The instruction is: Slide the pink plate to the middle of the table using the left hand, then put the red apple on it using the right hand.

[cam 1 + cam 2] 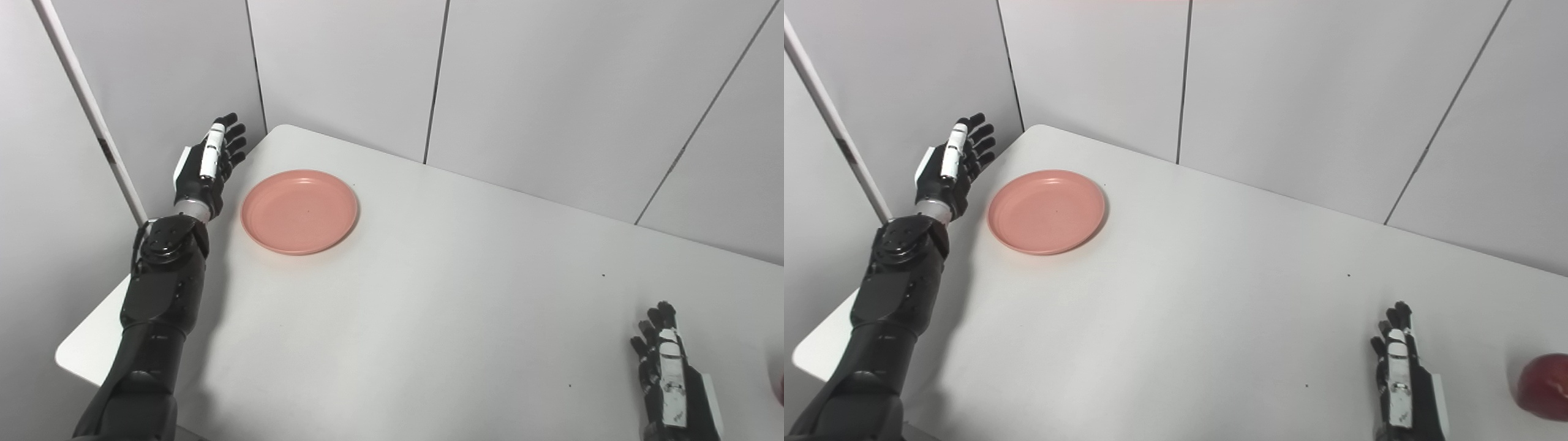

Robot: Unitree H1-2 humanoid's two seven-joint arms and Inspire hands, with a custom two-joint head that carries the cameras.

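The pink plate [299,211] lies flat near the table's far left corner. My left hand [209,164] stands open just left of it, at the table's left edge, fingers stretched out and apart from the rim, holding nothing. The red apple [1545,386] rests at the near right of the table, cut off by the frame edge in the right eye view. My right hand [1404,384] is open near the front right, palm facing left, a short way left of the apple and not touching it.
The white table [465,306] has rounded corners, and its left edge runs under my left forearm. Grey wall panels [539,86] stand close behind the table. A white post [92,110] leans at the left.
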